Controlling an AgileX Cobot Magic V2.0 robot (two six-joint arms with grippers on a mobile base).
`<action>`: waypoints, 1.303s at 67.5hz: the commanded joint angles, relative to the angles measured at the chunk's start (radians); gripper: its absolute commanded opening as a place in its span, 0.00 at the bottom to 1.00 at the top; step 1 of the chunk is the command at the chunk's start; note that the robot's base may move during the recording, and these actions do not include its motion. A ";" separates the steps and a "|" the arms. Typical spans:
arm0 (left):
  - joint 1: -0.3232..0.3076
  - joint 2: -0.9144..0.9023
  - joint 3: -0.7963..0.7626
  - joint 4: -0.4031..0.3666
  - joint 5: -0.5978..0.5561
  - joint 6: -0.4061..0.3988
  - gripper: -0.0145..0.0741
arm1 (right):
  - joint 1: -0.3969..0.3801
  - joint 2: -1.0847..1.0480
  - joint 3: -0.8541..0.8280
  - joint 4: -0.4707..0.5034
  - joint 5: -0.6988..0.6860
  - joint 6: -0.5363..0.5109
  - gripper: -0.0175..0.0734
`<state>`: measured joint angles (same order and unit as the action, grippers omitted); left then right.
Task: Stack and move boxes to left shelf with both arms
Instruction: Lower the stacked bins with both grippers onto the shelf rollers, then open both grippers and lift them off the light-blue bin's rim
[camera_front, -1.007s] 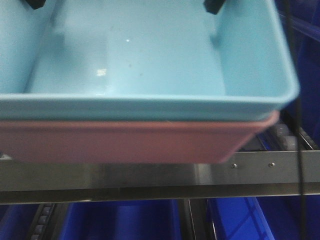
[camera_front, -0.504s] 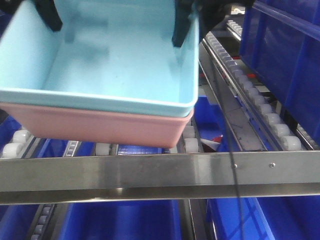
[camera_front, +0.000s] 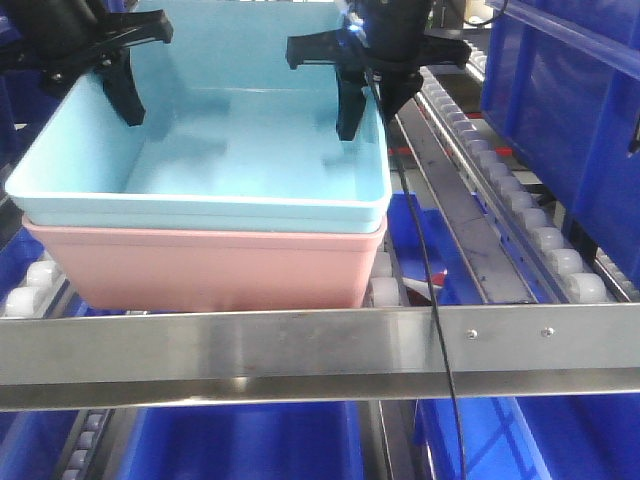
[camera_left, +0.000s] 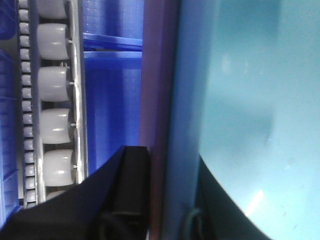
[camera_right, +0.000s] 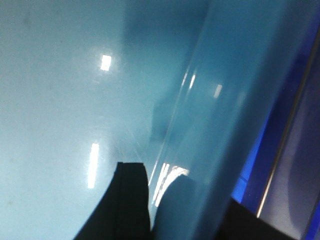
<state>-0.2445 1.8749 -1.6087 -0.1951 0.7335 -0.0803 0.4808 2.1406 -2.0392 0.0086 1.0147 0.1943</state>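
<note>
While the left shelf carries the stack behind its flat front bar, the blue box sits nested in the pink box on the roller rails toward the shelf's left side. Left gripper is clamped across the stack's left wall, one finger outside; right gripper is clamped across the blue box's right wall. No legible writing shows.

light blue tub nested upright in pink tub, on the roller shelf behind its front bar.
</note>
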 joint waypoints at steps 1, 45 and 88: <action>-0.011 -0.055 -0.043 -0.089 -0.080 -0.010 0.17 | 0.008 -0.066 -0.041 0.027 -0.025 -0.043 0.26; -0.011 -0.058 -0.152 -0.054 0.123 -0.007 0.76 | -0.034 -0.104 -0.121 0.019 0.087 -0.042 0.85; -0.011 -0.521 0.108 0.108 0.086 -0.005 0.16 | -0.031 -0.491 0.214 -0.076 -0.071 -0.050 0.26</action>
<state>-0.2491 1.4786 -1.5571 -0.0877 0.9214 -0.0821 0.4524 1.7693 -1.8795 -0.0445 1.0583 0.1634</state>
